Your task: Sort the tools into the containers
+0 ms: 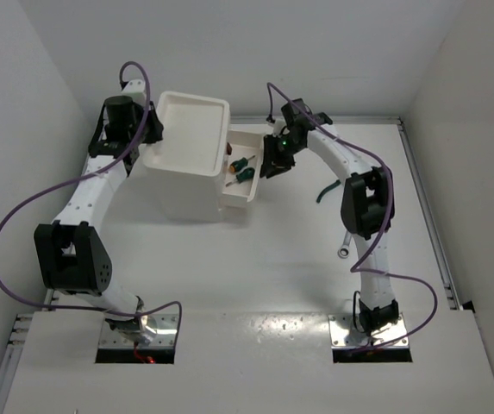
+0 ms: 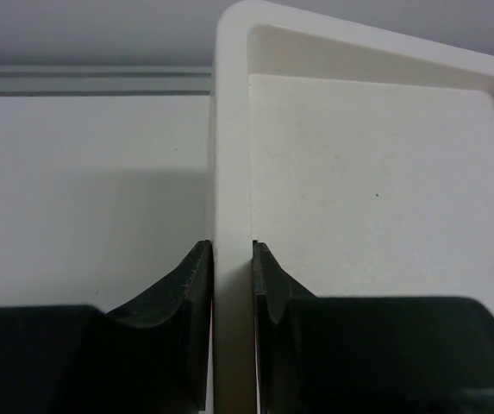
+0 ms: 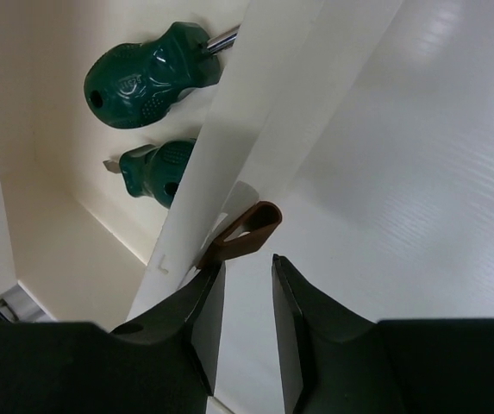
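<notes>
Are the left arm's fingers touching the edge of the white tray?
Touching. The left wrist view shows the left fingers pressed against both sides of the tray rim, with no gap showing on either side.

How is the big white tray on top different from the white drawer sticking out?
The shallow white tray top sits above; the white pull-out drawer juts from the cabinet's side. The tray top shows no tools; the drawer holds two green-handled screwdrivers. The left gripper clamps the tray top's rim; the right gripper hangs open by the drawer's dark red handle. Both are white plastic.
</notes>
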Controlling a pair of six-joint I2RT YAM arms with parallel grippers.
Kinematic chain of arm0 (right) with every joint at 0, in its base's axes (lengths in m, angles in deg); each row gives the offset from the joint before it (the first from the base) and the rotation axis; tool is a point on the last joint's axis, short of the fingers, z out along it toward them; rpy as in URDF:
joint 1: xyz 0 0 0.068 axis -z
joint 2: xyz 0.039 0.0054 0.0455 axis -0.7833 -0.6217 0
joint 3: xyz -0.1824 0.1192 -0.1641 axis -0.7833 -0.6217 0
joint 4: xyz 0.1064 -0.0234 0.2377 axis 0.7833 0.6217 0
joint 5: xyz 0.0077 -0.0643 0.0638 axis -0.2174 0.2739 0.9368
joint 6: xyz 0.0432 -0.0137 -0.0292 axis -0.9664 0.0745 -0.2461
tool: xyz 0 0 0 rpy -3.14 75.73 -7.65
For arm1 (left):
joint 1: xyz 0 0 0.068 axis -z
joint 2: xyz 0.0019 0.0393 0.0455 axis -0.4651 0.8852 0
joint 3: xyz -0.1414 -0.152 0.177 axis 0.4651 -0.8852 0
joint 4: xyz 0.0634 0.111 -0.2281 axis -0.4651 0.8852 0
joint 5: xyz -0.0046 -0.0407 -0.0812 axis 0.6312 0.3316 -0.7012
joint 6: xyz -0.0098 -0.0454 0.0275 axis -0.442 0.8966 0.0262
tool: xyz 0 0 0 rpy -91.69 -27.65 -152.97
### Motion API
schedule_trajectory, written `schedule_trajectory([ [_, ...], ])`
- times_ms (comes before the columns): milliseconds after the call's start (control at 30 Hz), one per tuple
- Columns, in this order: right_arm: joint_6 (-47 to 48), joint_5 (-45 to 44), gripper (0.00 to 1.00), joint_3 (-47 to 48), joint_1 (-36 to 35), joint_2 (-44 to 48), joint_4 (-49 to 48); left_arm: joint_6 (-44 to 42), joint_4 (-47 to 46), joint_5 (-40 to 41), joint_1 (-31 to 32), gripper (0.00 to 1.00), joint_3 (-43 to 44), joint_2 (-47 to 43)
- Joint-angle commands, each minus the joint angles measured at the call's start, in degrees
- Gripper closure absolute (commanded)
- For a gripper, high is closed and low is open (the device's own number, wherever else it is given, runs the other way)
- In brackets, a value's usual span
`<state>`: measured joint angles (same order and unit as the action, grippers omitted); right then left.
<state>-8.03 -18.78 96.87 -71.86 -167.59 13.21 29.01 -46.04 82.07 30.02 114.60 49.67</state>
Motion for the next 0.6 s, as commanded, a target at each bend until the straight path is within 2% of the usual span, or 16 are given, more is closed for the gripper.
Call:
schedule_trajectory([
  [0, -3.58, 4.09, 0.69, 5.15, -5.19, -2.17, -14.69, 6.6, 11.45, -12.8, 2.7, 1.0, -7.2, 8.43],
  [200, -2.53, -3.64, 0.67, 6.2, -4.58, -3.3, -16.01, 6.6, 11.45, -12.81, 2.7, 1.0, -7.73, 8.43],
  [233, -2.52, -7.39, 0.67, 6.98, -4.06, -3.31, -16.01, 6.6, 11.45, -12.81, 2.7, 1.0, -7.73, 8.43],
  [367, -2.52, -11.03, 0.67, 6.99, -2.74, -2.79, -18.29, 6.6, 11.45, -12.81, 2.7, 1.0, -7.73, 8.96],
  [567, -3.58, -11.91, 0.65, -5.65, 0.86, 4.94, -24.09, 6.07, 11.45, -12.81, 2.7, 1.0, -7.2, 8.96],
])
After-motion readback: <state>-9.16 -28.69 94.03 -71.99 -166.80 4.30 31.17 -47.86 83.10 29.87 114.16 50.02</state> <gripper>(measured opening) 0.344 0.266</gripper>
